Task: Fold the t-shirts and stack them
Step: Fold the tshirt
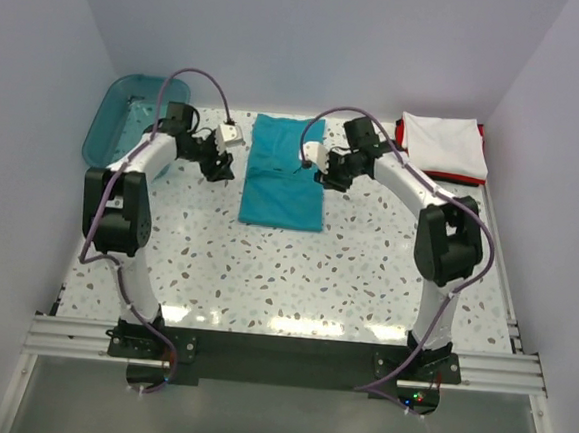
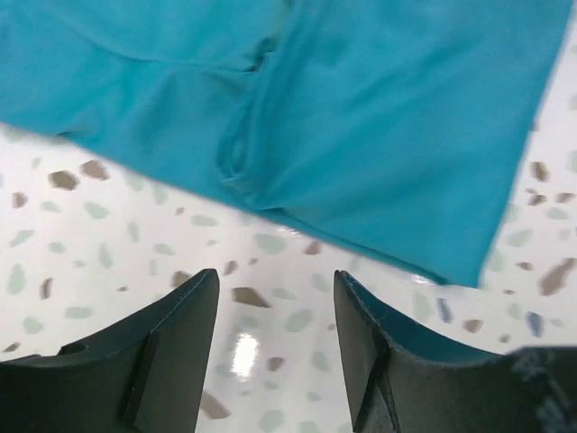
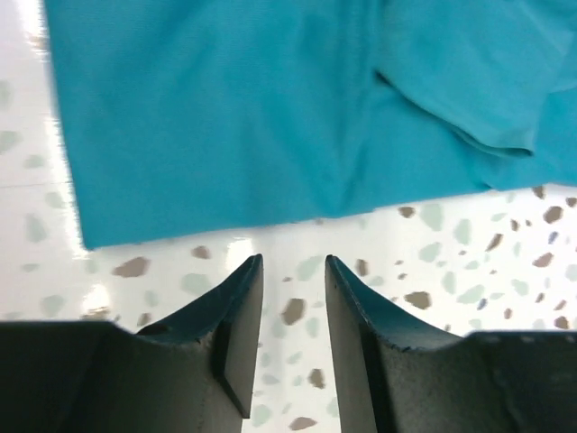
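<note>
Left pincer: we see the left pincer (image 2: 276,281) spread, with nothing between its jaws; only bare speckled table (image 1: 315,279) shows in the gap.
Left pincer, place: it hangs just beside the left edge of the teal shirt (image 2: 361,117), pointing at it, its tips over bare table and clear of the cloth.
Right pincer: the right pincer (image 3: 293,263) is spread too, with a narrower gap than the left one, and it holds nothing.
Right pincer, place: we find it just beside the right edge of the same shirt, its tips over bare table.
Teal shirt: it lies flat as a long rectangle at the far middle of the table, between the two pincers. In both wrist views we see a loose fold of cloth lying on its top layer.
White shirt: the white shirt (image 1: 444,143) is folded and sits at the far right corner of the table.
Red shirt: the red shirt (image 1: 399,133) lies under the white one; we see only a thin rim of it at the left and near sides.
Bin: a clear teal bin (image 1: 111,122) stands at the far left corner, beyond the left arm.
</note>
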